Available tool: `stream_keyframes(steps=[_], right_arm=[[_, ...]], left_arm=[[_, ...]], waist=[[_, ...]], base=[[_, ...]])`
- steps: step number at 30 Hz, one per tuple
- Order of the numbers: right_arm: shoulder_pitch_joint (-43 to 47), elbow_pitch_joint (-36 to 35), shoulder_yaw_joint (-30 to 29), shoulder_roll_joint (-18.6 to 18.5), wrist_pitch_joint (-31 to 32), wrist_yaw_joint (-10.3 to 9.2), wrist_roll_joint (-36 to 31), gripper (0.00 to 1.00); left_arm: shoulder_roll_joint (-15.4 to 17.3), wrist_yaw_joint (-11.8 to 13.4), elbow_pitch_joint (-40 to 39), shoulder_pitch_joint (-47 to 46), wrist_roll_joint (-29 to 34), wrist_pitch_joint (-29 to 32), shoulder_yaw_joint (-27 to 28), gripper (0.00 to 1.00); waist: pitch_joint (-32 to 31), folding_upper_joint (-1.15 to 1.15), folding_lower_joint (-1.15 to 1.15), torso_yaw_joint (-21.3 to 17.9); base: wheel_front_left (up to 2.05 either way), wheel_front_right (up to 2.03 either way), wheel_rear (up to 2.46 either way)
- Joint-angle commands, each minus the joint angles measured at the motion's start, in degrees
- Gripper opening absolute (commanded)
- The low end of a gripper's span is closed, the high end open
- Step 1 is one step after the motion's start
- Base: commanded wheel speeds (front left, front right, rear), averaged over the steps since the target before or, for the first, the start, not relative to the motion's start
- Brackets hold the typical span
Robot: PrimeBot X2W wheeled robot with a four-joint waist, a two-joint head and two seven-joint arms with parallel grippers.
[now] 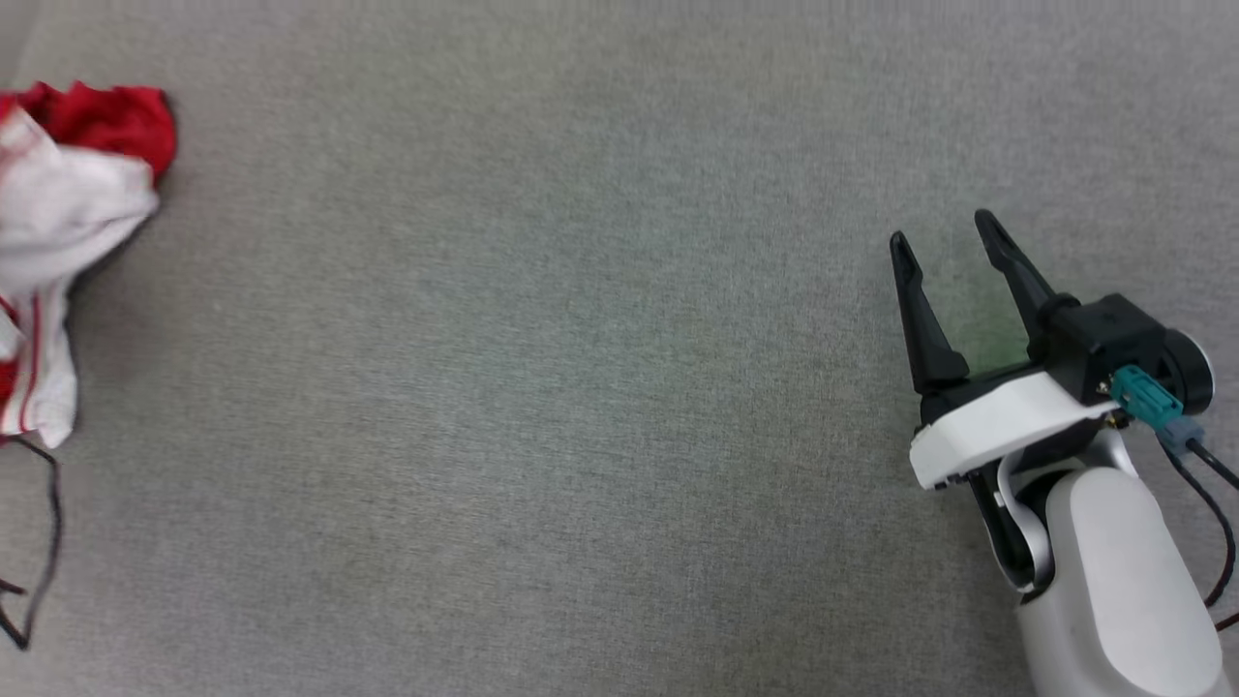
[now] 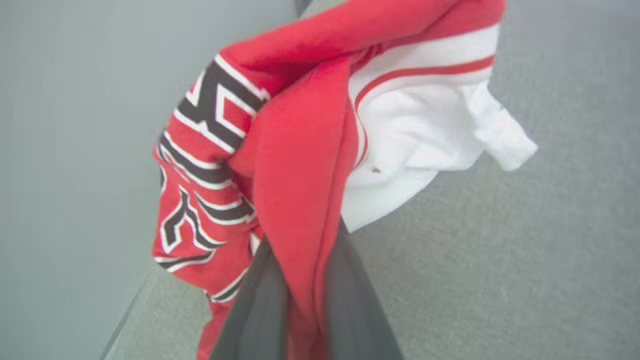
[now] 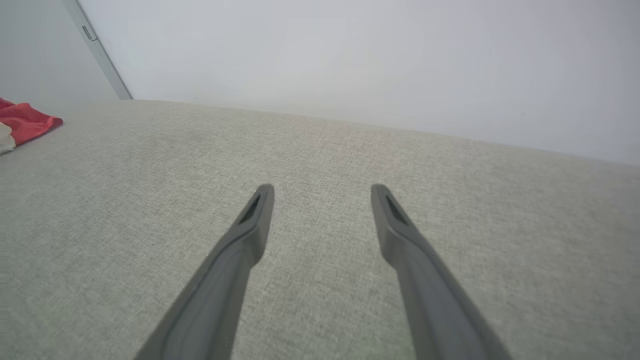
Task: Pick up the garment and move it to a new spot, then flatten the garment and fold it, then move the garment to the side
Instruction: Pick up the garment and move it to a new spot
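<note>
The right gripper (image 1: 941, 227) is positioned above the right side of the grey worktop (image 1: 542, 387). Its pale forearm (image 1: 1113, 581) rises from the lower right corner, and its fingers are spread apart and empty. The left gripper (image 2: 305, 280) has its fingers clamped on a red fold of the shirt (image 2: 295, 150), which is bunched at the worktop's left side.

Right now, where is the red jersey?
The jersey is at the head view's far left edge, bunched in the left hand, far from the open right hand.
</note>
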Motion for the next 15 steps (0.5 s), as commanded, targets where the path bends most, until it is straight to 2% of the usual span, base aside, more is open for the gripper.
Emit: stream_keyframes(steps=[1,5,11,15], right_arm=[[0.84,0.18,-0.25,-0.02,-0.3,-0.02,0.58,1.0],[2.28,0.55,-0.98,-0.01,-0.64,-0.02,1.18,1.0],[4.69,1.18,-1.59,-0.01,-1.27,-0.02,2.71,1.0],[6.34,1.36,-1.54,0.0,-1.59,-0.02,3.89,1.0]], left_arm=[[0.19,0.4,-0.53,-0.71,0.62,-1.19,-0.12,0.0],[1.67,1.87,-2.83,-2.75,4.0,-9.68,-0.87,0.0],[2.38,1.49,-3.59,-6.67,8.31,-19.3,-3.47,0.0],[1.64,0.65,-3.09,-9.43,10.44,-24.04,-5.56,0.0]], waist=[[-1.74,0.0,-0.01,0.53],[-5.14,0.0,-0.01,0.9],[-10.6,0.0,-0.01,0.95],[-13.66,0.0,-0.01,0.48]], base=[[0.0,0.0,0.0],[0.0,0.0,0.0],[0.0,0.0,0.0],[0.0,0.0,0.0]])
